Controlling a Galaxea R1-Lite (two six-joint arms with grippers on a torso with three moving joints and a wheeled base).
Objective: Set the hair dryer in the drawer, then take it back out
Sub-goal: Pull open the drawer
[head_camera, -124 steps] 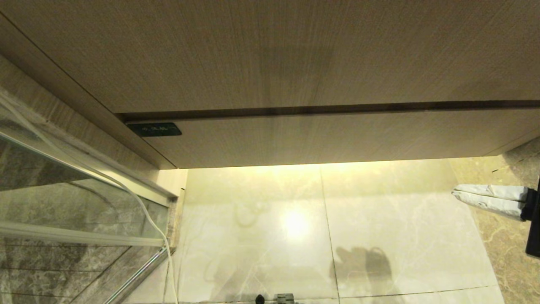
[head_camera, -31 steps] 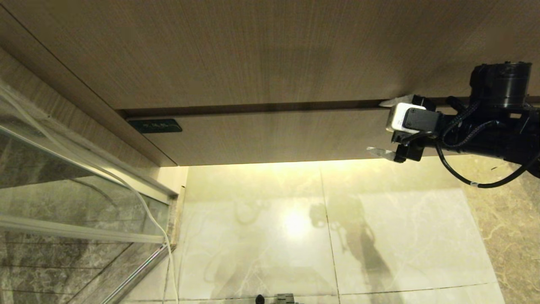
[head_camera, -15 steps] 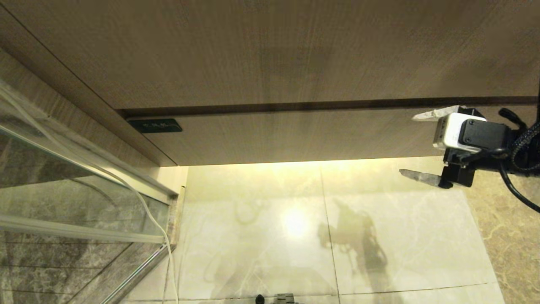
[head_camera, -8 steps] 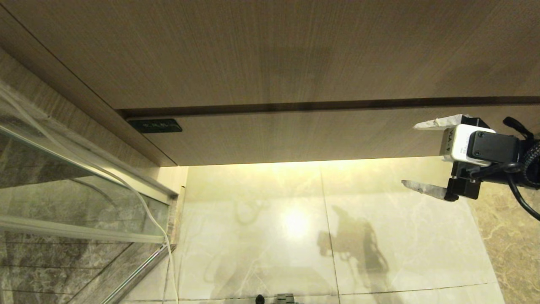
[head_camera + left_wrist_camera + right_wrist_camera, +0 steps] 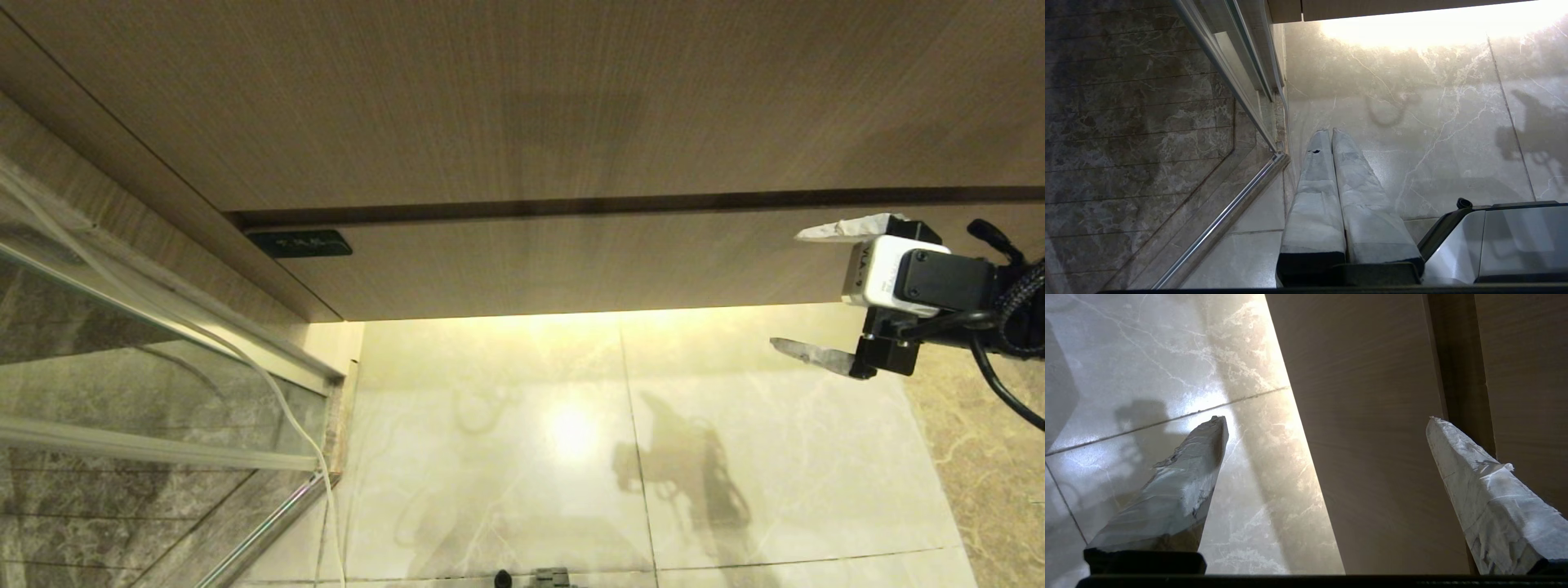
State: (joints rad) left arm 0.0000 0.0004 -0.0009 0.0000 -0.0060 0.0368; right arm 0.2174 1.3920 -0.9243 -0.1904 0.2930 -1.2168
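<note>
Hovering right gripper [image 5: 788, 290] wide open, empty, before closed drawer [image 5: 571, 261]; left gripper [image 5: 1329, 132] closed, pointing floorward.

Right gripper [image 5: 788, 288] at right, fingers [image 5: 1180, 486] spread wide, empty; left gripper [image 5: 1331, 131] fingers together.
</note>
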